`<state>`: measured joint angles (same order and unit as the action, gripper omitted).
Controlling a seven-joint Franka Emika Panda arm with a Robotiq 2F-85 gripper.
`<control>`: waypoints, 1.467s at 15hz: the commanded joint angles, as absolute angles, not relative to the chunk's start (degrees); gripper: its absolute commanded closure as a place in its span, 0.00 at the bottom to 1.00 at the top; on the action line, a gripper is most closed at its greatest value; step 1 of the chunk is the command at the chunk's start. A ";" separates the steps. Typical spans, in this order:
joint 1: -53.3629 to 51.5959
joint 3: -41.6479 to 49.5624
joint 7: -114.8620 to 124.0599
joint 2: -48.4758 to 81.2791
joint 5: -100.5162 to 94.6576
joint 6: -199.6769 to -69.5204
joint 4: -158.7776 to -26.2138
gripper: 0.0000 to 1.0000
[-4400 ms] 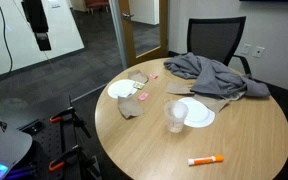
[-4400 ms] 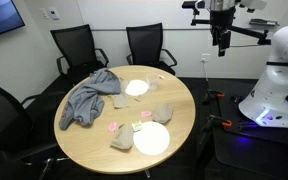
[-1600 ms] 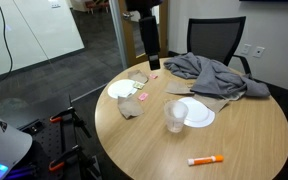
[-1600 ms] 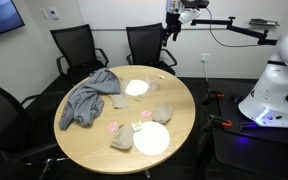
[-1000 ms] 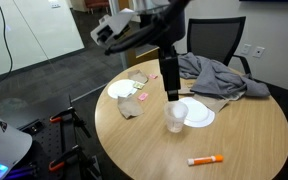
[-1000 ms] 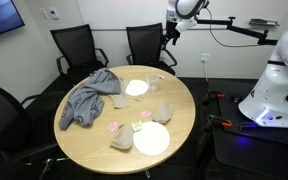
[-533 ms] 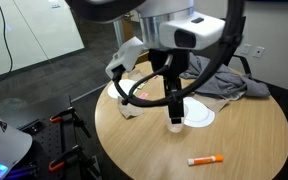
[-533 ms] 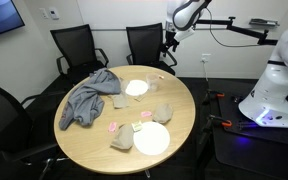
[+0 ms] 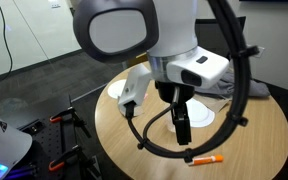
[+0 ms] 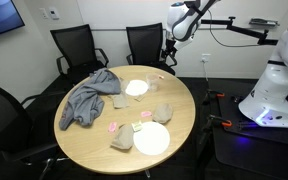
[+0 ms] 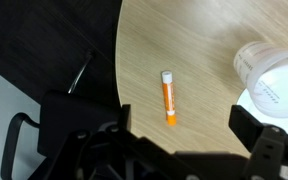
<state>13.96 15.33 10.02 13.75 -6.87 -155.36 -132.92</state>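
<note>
An orange marker [image 11: 168, 97] with a white end lies on the round wooden table [image 11: 184, 40], close to its curved edge. My gripper [image 11: 182, 125] hovers above it, open, with nothing between the jaws. In the wrist view the marker sits just beyond the jaws, nearer the left finger [image 11: 119, 118] than the right finger [image 11: 246, 122]. In an exterior view the gripper [image 9: 181, 125] hangs over the table, with the marker [image 9: 206, 159] below it and to the right. From the opposite side the gripper [image 10: 168, 50] is above the table's far edge.
In the wrist view a clear cup [image 11: 252, 62] and a white plate [image 11: 282, 92] lie right of the marker. On the table [image 10: 184, 100] are a grey cloth [image 10: 89, 95], two plates [image 10: 136, 88] [image 10: 151, 139] and crumpled paper. Black chairs [image 10: 147, 42] stand behind. My arm blocks much of an exterior view.
The arm has swung across the table past the cup and come down toward the edge where the marker lies. The gripper has stayed open.
</note>
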 commanded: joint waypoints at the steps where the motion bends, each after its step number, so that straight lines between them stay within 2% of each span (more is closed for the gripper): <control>1: 15.20 15.61 6.24 16.96 -4.39 -157.92 -131.22 0.00; 9: 16.66 14.81 2.46 23.22 -1.32 -157.78 -126.80 0.00; 22: 14.67 14.80 3.87 26.26 -2.42 -159.59 -125.00 0.00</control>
